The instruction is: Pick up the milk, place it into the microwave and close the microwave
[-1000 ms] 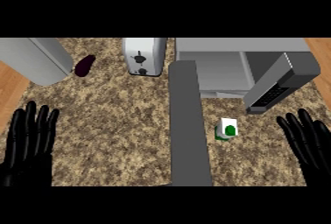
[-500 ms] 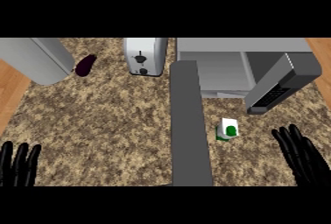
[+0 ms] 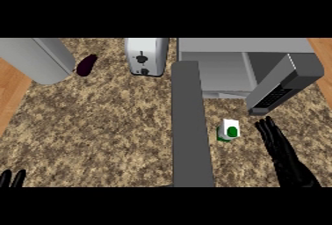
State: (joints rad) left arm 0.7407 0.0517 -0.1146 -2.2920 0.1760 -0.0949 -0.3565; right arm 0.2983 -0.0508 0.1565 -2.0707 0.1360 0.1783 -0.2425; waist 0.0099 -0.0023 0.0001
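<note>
The milk (image 3: 228, 130) is a small white carton with a green mark, standing on the speckled counter in front of the microwave (image 3: 227, 66). The microwave's door (image 3: 285, 83) hangs open on the left, showing the grey inside. My right hand (image 3: 285, 156) is open with straight fingers pointing up, just right of the milk and a little apart from it. My left hand (image 3: 12, 179) shows only as fingertips at the lower left edge, far from the milk.
A toaster (image 3: 146, 56) stands at the back middle, with a dark aubergine (image 3: 86, 64) to its left beside a grey slanted block (image 3: 39, 57). The microwave's open door, seen as a long grey bar (image 3: 190, 132), runs down the counter just left of the milk. Wooden floor shows past the counter's side edges.
My right hand has moved up and left toward the milk. My left hand has sunk lower, almost out of the view. The milk has not moved.
</note>
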